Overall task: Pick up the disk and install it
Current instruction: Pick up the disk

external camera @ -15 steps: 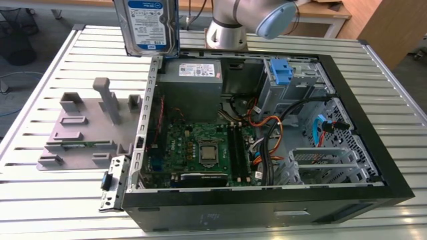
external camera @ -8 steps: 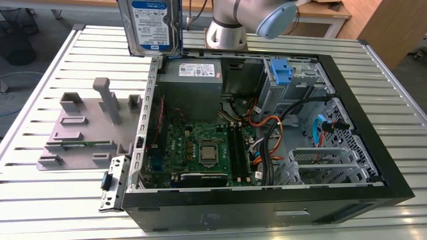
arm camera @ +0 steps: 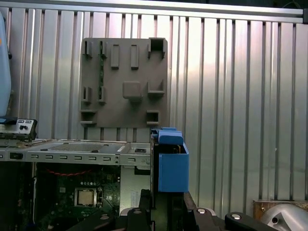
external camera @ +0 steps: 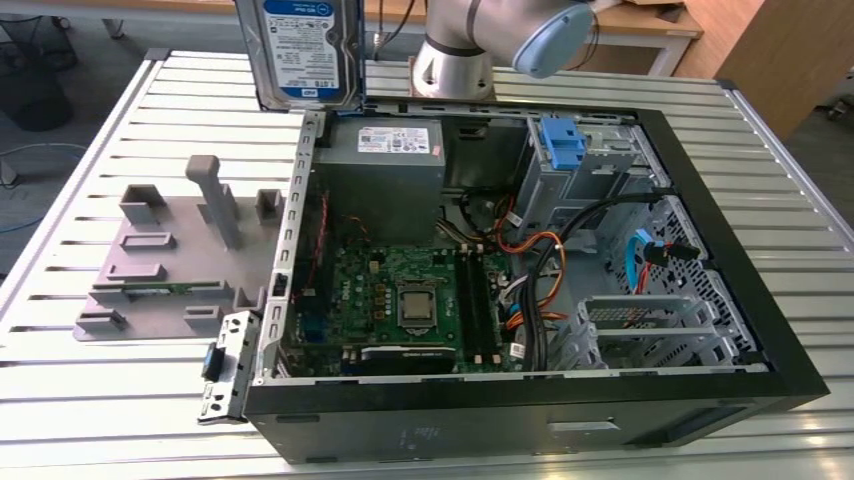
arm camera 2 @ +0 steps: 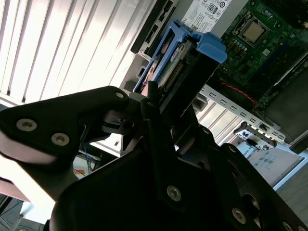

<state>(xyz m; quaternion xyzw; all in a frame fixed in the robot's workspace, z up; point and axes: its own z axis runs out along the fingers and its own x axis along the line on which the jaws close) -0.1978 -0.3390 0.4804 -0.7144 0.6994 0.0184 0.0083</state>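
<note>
The disk [external camera: 308,50] hangs upright high over the slatted table, just off the far left corner of the open computer case [external camera: 755,300] in the exterior view, its white-and-blue label facing the camera. In both wrist views my gripper [arm camera 2: 166,108] is shut on the disk [arm camera 2: 175,65], black fingers [arm camera 2: 153,115] clamping its upper end. The blue bracket [arm camera: 172,166] frames the drive, with its end tab pointing away from the gripper [arm camera: 163,209].
The case lies open with its motherboard [external camera: 400,295], grey power supply box [external camera: 382,150], a small upright blue latch piece [external camera: 563,142] and a metal drive cage [external camera: 641,328]. A grey fixture plate [external camera: 160,262] lies on the table [external camera: 120,110] at the exterior view's left. The arm's base [external camera: 461,50] stands behind the case.
</note>
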